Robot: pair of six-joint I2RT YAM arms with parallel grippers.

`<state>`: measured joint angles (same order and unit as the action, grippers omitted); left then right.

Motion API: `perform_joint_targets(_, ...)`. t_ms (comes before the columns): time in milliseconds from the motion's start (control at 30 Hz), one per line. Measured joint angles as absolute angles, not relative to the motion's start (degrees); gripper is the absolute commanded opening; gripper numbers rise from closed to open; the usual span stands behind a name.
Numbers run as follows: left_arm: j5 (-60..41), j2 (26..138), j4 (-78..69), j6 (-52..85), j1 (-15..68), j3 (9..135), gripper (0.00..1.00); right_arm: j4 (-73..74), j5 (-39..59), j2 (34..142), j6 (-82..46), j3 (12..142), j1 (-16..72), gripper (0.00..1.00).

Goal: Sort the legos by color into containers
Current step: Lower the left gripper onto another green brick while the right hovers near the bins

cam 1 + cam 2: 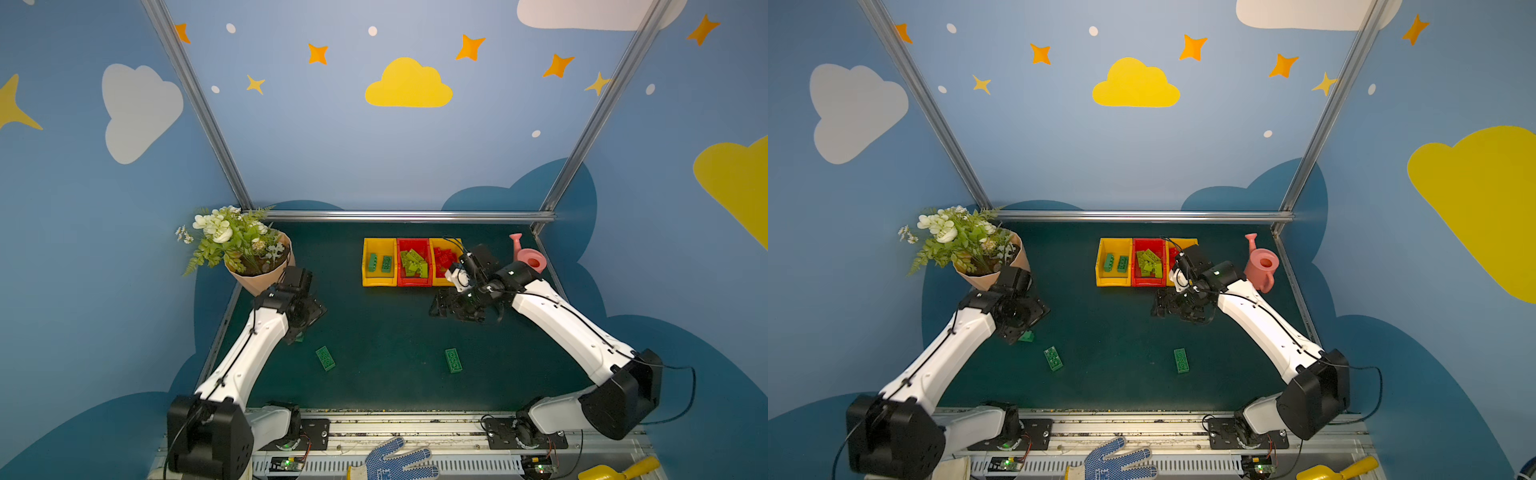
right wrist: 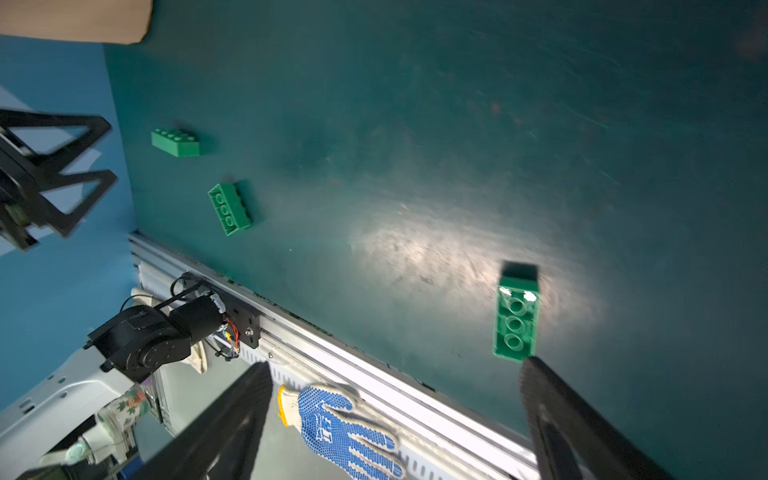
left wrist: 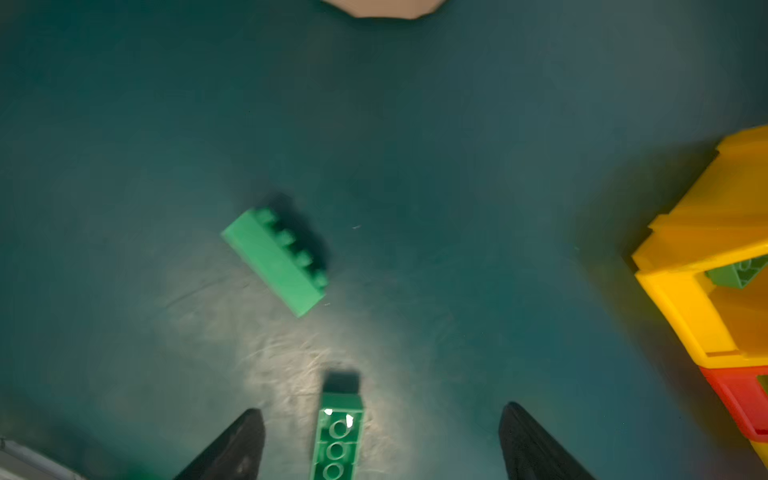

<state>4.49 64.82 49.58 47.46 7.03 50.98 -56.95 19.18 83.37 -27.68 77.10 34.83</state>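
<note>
Three joined containers stand at the back. The yellow one (image 1: 367, 262) holds two dark green legos (image 1: 386, 264), the red one (image 1: 414, 282) lime green legos (image 1: 414, 262), and the other yellow one (image 1: 435, 279) red legos (image 1: 444, 257). Loose dark green legos lie on the mat: two underside-up (image 1: 325, 358) (image 1: 453, 360), and one (image 1: 1026, 336) half hidden under my left gripper (image 1: 300, 332). In the left wrist view that gripper (image 3: 382, 411) is open. An upturned brick (image 3: 337, 436) lies untouched between its fingers, and another (image 3: 276, 259) rests on its side beyond. My right gripper (image 1: 451, 309) (image 2: 394, 363) hangs open and empty before the containers.
A tan flowerpot (image 1: 257, 278) with white flowers stands at the back left, close behind the left arm. A pink watering can (image 1: 530, 255) sits at the back right. A blue dotted glove (image 1: 395, 459) and a yellow scoop (image 1: 619, 469) lie beyond the front rail.
</note>
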Motion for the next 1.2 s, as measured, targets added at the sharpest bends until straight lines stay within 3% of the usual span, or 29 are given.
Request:
perform_joint_targets(167, 5.26, 55.00, 49.82, 50.04, 3.97, 45.60, 1.00, -56.34, 20.25, 87.61, -26.15, 81.30, 38.48, 0.91)
perform_joint_targets(300, 4.60, 53.84, 50.00, 50.11, 1.69, 44.69, 1.00, -56.34, 20.49, 88.09, -25.65, 82.30, 40.53, 0.91)
perform_joint_targets(833, 0.14, 61.54, 45.39, 47.75, -4.29, 44.91, 1.00, -56.82, 17.39, 79.31, -27.46, 76.36, 42.02, 0.91)
perform_joint_targets(1200, -1.08, 70.41, 42.15, 46.92, -8.05, 45.82, 1.00, -57.49, 16.29, 79.81, -28.08, 76.01, 42.06, 0.91)
